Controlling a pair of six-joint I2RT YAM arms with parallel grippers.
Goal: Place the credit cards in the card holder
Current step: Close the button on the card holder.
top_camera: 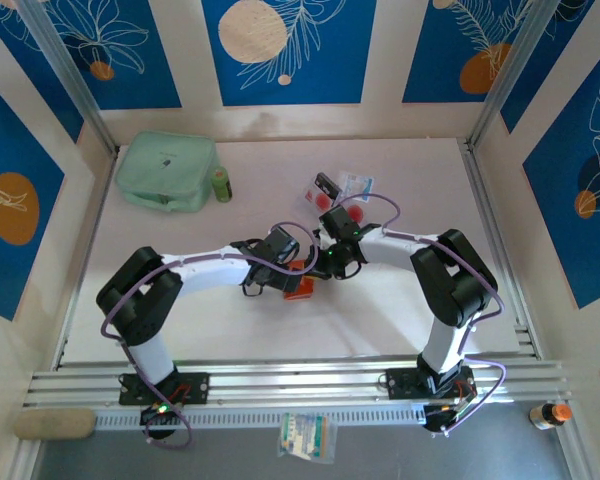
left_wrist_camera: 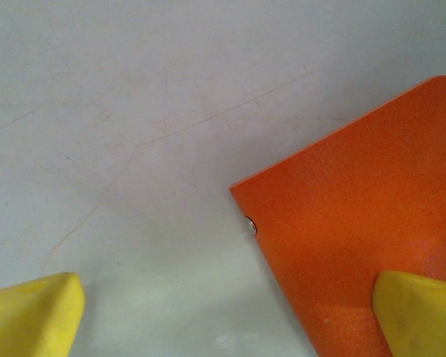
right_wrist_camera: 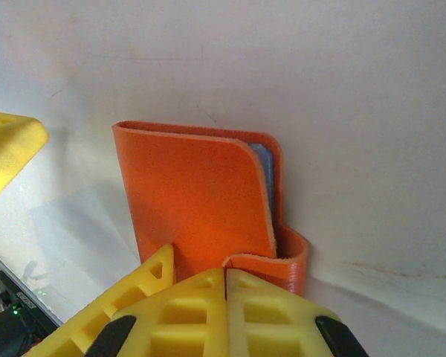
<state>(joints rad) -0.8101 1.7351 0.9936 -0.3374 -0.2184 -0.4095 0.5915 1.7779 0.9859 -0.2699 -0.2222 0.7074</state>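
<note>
Card holder [right_wrist_camera: 193,193] sits on the table [top_camera: 180,320], centre. Right gripper [right_wrist_camera: 227,281] pinches its snap tab [right_wrist_camera: 281,262] (apparently to lift the flap); left gripper [left_wrist_camera: 228,312], spread wide, straddles one corner, likely bracing. Credit cards [top_camera: 345,192] lie beyond.

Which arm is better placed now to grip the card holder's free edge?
Left, probably. The left pincer, open, straddles an edge of the card holder, one finger above its cover, the other above the table. The right pincer is shut by the snap tab.
</note>
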